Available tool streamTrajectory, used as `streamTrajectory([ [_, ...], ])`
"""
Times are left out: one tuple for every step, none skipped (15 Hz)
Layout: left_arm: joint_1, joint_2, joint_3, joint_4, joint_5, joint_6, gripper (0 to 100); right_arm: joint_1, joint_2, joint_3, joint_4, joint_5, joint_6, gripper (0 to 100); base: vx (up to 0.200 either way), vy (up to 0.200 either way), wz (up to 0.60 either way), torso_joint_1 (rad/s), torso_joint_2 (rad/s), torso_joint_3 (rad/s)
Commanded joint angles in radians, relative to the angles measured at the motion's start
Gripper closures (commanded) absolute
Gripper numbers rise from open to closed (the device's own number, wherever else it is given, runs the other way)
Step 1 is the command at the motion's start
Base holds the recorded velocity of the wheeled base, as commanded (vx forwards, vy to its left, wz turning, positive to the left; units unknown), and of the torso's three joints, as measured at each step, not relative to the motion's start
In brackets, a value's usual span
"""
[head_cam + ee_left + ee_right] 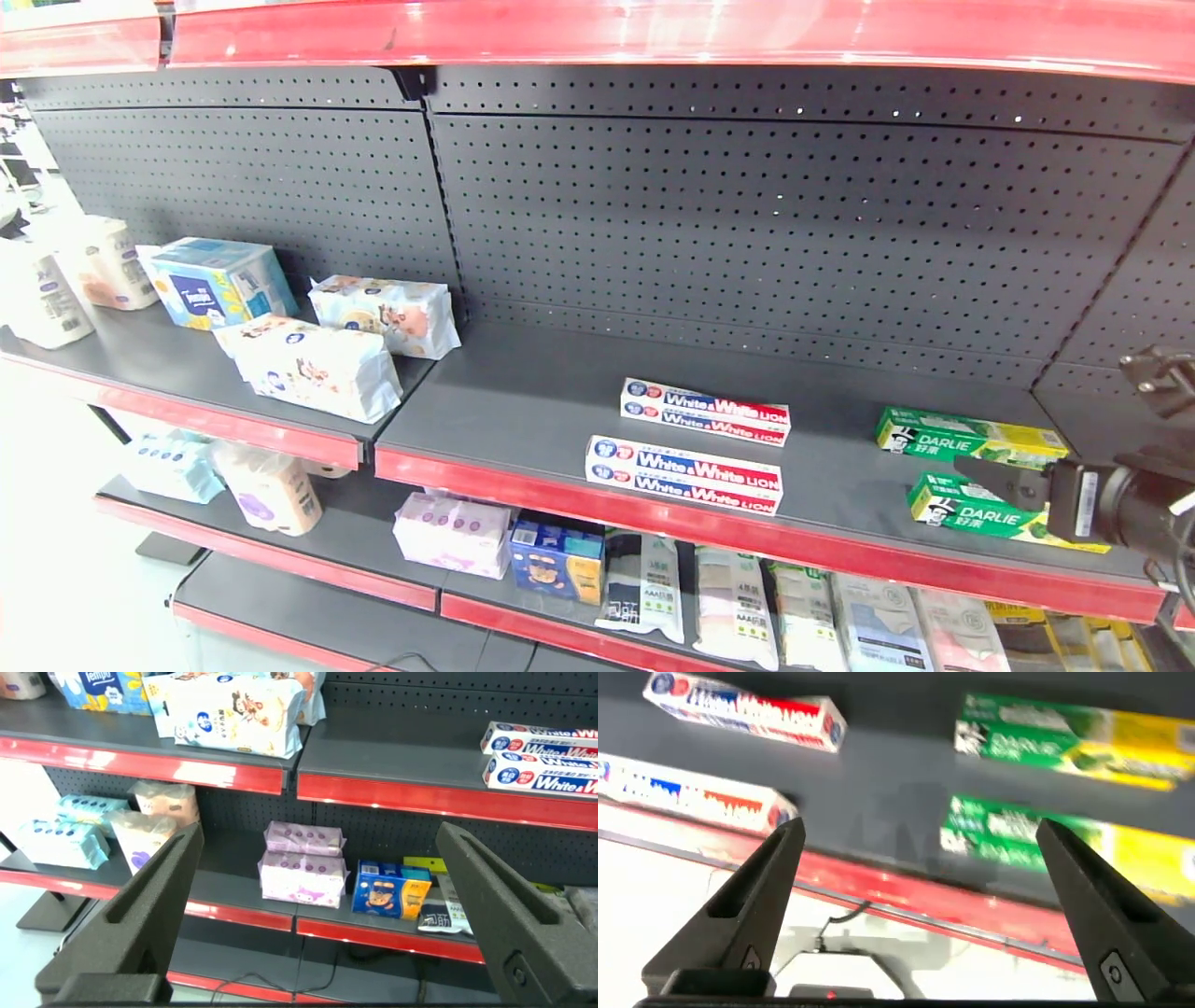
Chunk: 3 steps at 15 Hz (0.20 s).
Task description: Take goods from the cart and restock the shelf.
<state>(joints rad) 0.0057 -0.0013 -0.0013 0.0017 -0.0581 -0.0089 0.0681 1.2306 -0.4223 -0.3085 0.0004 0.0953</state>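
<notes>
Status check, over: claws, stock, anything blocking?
Left claw open, empty. Right claw open, empty, by front green toothpaste box on shelf. White toothpaste boxes to its left, apart.

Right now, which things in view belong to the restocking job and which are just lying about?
Likely job: middle shelf; two green toothpaste boxes near the open right gripper; two white toothpaste boxes.
Lying about: tissue packs in the left bay; lower-shelf goods.

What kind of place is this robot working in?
Most likely a shop aisle: black pegboard-backed metal shelves with red front edges, long white toothpaste cartons and white plastic-wrapped tissue packs.
</notes>
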Motion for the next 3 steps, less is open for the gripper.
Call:
streamTrajectory([
  [0.000, 0.001, 0.001, 0.000, 0.000, 0.000, 0, -0.057, -0.207, 0.111, 0.051, -0.007, -0.060, 0, 0.000, 0.000, 0.00, 0.000, 0.00, 0.000],
  [0.000, 0.001, 0.000, 0.000, 0.000, 0.000, 0, -0.106, -0.258, 0.117, 0.106, -0.013, -0.094, 0, 0.000, 0.000, 0.00, 0.000, 0.00, 0.000],
  [0.000, 0.001, 0.000, 0.000, 0.000, 0.000, 0, -0.152, -0.315, 0.126, 0.155, -0.013, -0.108, 0, 0.000, 0.000, 0.00, 0.000, 0.00, 0.000],
])
